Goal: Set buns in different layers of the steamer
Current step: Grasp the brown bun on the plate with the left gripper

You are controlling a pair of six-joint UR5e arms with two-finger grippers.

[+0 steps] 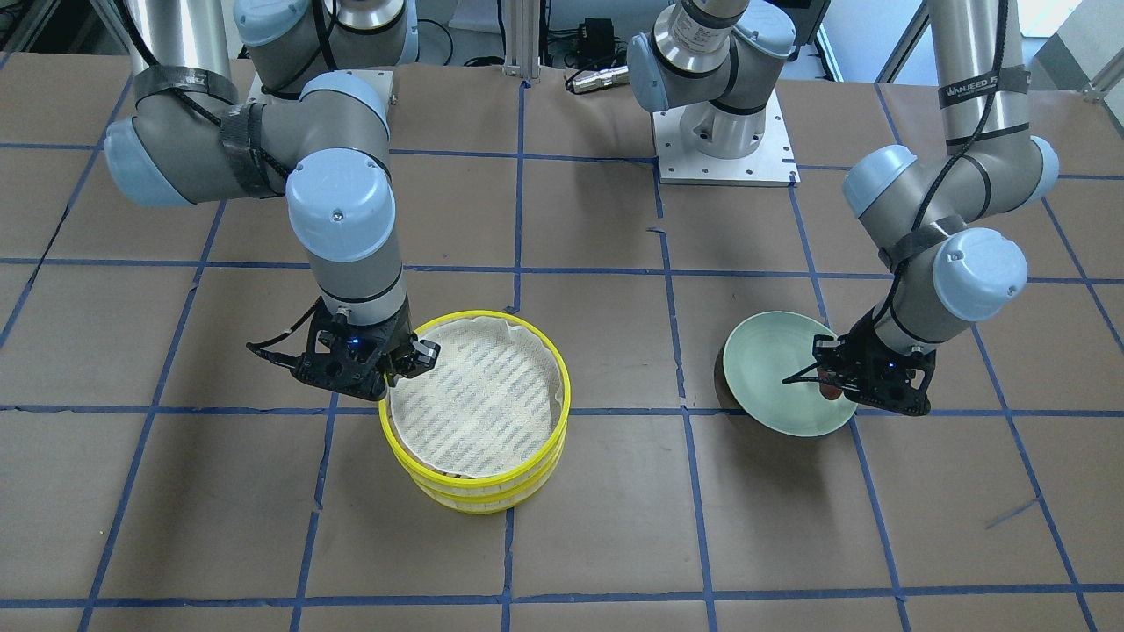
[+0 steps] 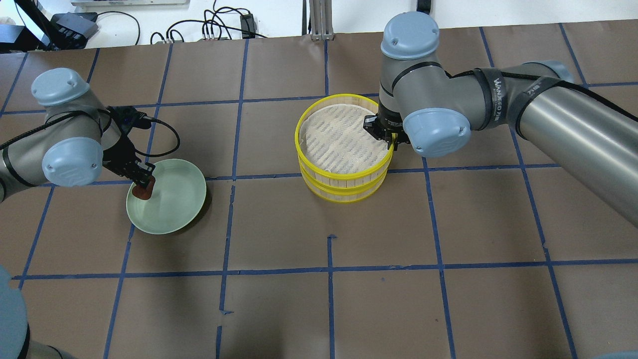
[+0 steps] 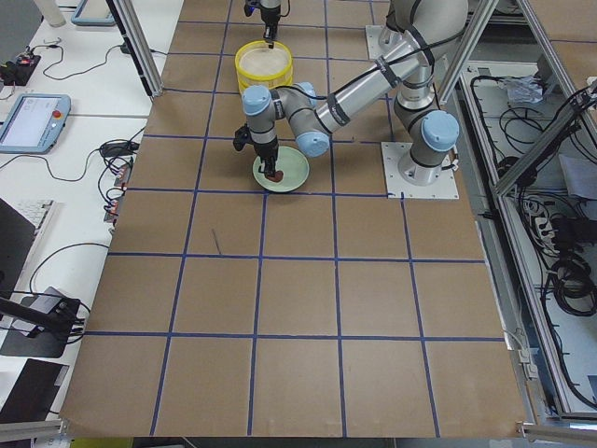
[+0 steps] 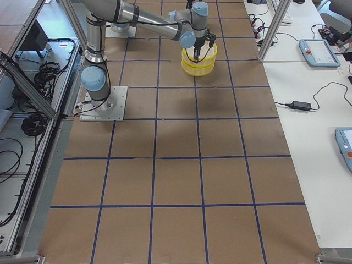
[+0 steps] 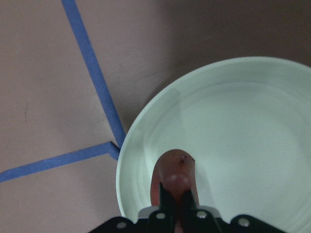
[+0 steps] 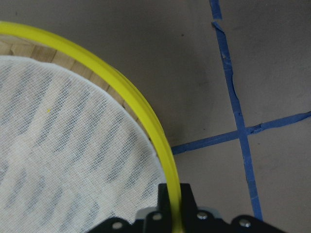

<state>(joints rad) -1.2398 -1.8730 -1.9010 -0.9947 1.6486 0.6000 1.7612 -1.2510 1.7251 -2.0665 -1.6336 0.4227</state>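
Observation:
Two steamer layers are stacked mid-table. The top layer (image 2: 298, 134) has a yellow rim and an empty whitish mesh liner. The lower layer (image 2: 344, 195) sits under it with its inside hidden. My right gripper (image 2: 388, 142) is shut on the top layer's yellow rim (image 6: 146, 116), one finger inside and one outside. My left gripper (image 2: 143, 183) is shut on the dark reddish-brown bun (image 5: 172, 170) at the edge of the pale green plate (image 2: 174, 209). The white bun is not in view.
The table is covered in brown paper with a grid of blue tape lines (image 2: 329, 269). The plate (image 1: 773, 351) stands about two grid squares from the steamer stack (image 1: 479, 500). The arm bases (image 1: 724, 132) stand at the robot's side of the table.

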